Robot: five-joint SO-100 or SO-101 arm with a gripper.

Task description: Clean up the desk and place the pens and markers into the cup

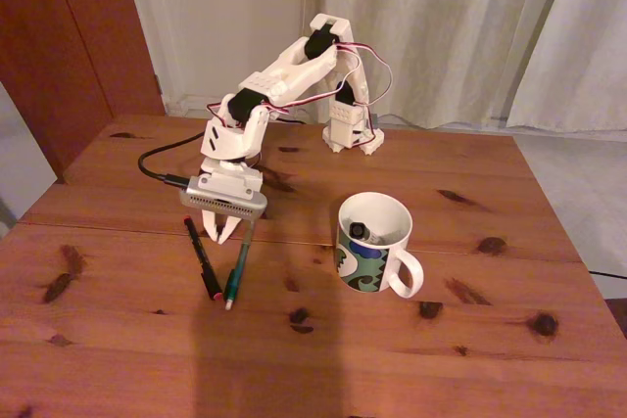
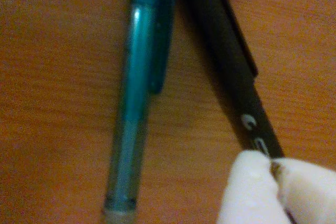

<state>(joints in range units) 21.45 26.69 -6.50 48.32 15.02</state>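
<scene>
Over the desk I see my end effector shut and empty, near the black pen and the teal pen.

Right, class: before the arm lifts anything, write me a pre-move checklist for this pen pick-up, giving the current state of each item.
1. Gripper closed on the black pen: not ok; in the wrist view the white fingertips are shut empty and only overlap its end.
2. Only one pen caught: not ok, no pen is caught; the teal pen lies apart beside the black one, outside the fingertips.
3. Grip point balanced: not ok; there is no hold on the pen yet.
4. Cup upright, mouth open: ok.
5. Room in the cup: cannot tell; a dark-ended object already stands inside.
6. Desk path to the cup: ok, nothing between.
</scene>
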